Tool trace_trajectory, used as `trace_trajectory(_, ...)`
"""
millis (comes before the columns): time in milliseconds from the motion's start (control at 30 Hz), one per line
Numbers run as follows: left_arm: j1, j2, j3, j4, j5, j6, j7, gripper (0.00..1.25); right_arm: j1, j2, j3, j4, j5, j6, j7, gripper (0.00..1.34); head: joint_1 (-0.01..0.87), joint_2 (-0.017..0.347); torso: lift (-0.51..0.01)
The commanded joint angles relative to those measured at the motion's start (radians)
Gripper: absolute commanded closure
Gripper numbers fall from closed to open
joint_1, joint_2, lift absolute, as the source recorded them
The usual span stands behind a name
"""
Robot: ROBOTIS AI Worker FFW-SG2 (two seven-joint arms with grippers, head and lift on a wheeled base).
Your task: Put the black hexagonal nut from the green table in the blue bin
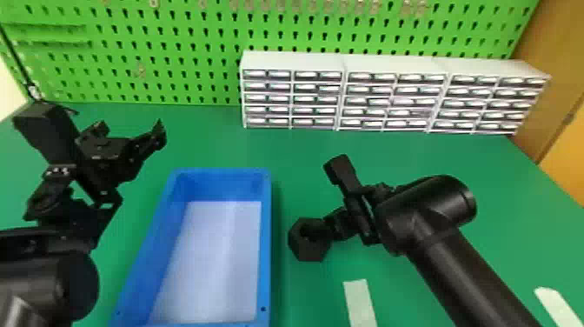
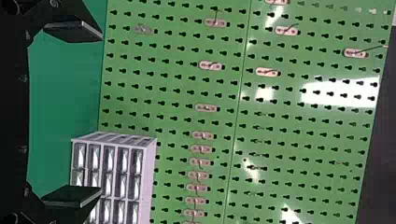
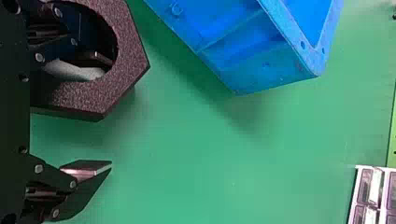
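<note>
Head view: the black hexagonal nut (image 1: 319,251) is sitting just to the right of the blue bin (image 1: 266,243), outside it, over the green table (image 1: 304,150); whether it is touching the tabletop I cannot tell. The right gripper (image 1: 328,195) is reaching in beside the nut with its fingers spread wide. In the right wrist view, one finger (image 3: 93,59) is poking into the nut's hole while the other is standing well clear of the nut, and the two are closing on its wall from inside and outside. The left gripper (image 1: 130,129) is hanging to the left of the bin, its fingers gaping wide with nothing between them, and its wrist view is facing the green pegboard (image 2: 177,84). White drawer units (image 1: 291,60) are standing along the board, and a pale strip (image 1: 360,302) is lying on the table, nearer the robot than the nut
</note>
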Motion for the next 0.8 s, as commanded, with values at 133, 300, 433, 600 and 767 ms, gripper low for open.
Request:
trace_trajectory(133, 0.000, 0.000, 0.000, 0.000, 0.000, 0.000, 0.000, 0.13, 0.000, -0.002, 0.004, 0.000, 0.008, 0.000, 0.000, 0.77, 0.692, 0.008, -0.097)
trace_trajectory(300, 0.000, 0.000, 0.000, 0.000, 0.000, 0.000, -0.001, 0.13, 0.000, 0.000, 0.009, 0.000, 0.014, 0.000, 0.000, 0.88, 0.692, 0.008, -0.097)
trace_trajectory(433, 0.002, 0.001, 0.000, 0.000, 0.000, 0.000, -0.001, 0.13, 0.000, 0.002, 0.012, -0.002, 0.018, 0.000, 0.000, 0.94, 0.692, 0.008, -0.097)
trace_trajectory(600, 0.002, 0.001, 0.000, 0.000, 0.000, 0.000, -0.001, 0.13, 0.000, 0.002, 0.012, -0.005, 0.021, -0.001, 0.000, 0.95, 0.692, 0.008, -0.097)
trace_trajectory(767, 0.003, 0.000, 0.002, 0.000, 0.000, 0.000, 0.000, 0.13, 0.000, 0.000, 0.011, -0.006, 0.025, -0.005, 0.000, 0.95, 0.692, 0.008, -0.097)
